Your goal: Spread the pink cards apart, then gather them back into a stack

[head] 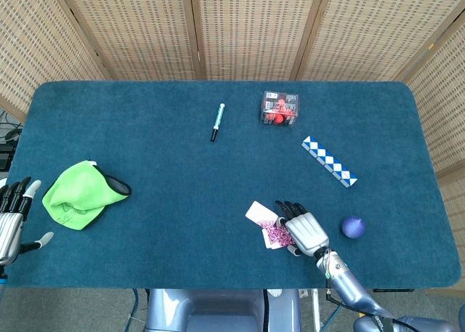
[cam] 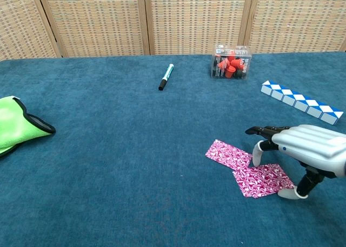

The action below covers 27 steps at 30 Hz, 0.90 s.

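Pink cards lay overlapped, the nearer toward five o'clock. The right hand arched over it, fingertips down, grasping nothing. Light, flat pressure would probably slide it without buckling.

Our right hand hovers palm down, fingers spread and arched, thumb tip low. Our left hand hovers open at the table's edge.

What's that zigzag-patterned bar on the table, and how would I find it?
Start at the clear box of red pieces near the table's far edge. Go right and slightly nearer: the long bar lies slanted there. Its blue and white triangles set it apart from the plain purple ball nearby.
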### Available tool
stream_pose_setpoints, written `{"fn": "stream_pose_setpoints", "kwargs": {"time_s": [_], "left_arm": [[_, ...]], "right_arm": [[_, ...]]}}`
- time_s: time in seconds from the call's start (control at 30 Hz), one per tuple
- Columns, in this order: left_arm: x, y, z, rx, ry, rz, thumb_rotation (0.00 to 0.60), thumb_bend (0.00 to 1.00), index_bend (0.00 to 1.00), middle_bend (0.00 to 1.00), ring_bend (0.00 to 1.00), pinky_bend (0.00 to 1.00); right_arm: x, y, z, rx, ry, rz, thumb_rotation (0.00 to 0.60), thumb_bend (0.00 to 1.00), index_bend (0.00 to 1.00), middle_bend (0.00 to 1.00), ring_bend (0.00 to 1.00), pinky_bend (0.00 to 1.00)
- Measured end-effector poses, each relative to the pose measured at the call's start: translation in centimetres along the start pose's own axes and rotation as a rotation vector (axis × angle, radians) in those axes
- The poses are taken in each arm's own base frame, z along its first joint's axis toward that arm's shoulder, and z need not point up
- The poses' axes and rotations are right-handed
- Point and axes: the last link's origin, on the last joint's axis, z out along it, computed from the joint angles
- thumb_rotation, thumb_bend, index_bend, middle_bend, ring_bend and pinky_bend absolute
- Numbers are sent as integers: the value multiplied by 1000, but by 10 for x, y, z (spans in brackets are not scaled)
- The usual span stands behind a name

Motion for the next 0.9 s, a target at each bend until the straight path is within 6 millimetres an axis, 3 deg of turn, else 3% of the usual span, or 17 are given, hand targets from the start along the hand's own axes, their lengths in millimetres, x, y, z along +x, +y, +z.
{"fn": "stream_pose_setpoints", "kwargs": {"time_s": [0.33, 0.67, 0.9], "left_arm": [[0, 0, 0, 0, 0, 0, 600, 0, 0, 0, 0, 0], [0, 0, 0, 0, -1, 2, 600, 0, 0, 0, 0, 0], [0, 0, 0, 1, -2, 0, 600, 0, 0, 0, 0, 0]], "right_arm": [[5, -1, 0, -4, 11, 29, 600, 260, 351, 0, 0, 117], [41, -3, 10, -46, 102, 204, 600, 251, 330, 0, 0, 81], [50, -9, 25, -133, 93, 334, 600, 202, 330, 0, 0, 10]]}}
